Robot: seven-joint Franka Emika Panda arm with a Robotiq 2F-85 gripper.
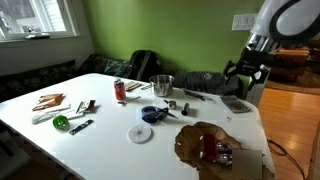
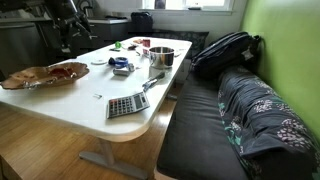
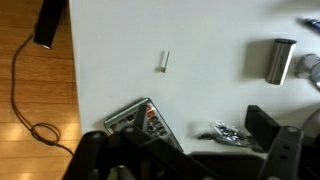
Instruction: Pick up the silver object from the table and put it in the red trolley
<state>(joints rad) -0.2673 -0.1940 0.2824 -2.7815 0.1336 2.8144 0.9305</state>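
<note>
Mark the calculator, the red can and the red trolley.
calculator [image 2: 127,104], in an exterior view, on its keypad.
red can [image 1: 120,91], in an exterior view, mid-body.
red trolley [image 1: 208,150], in an exterior view, on its red body.

The worktop [image 1: 110,140] is white, smooth and faintly glossy. The steel cup [image 3: 272,60] looks like brushed metal with a dull sheen. The red trolley [image 1: 212,150] has shiny, metal-looking parts. The floor [image 3: 35,90] is polished wood. The bench cushion [image 2: 200,135] and the backpack [image 2: 225,50] are matt dark cloth.

Was backed by a green wall [image 1: 170,30], lit through a window [image 1: 35,15], floored in wood [image 2: 40,150], furnished with a white table [image 1: 105,145] and a dark couch [image 2: 200,125].
</note>
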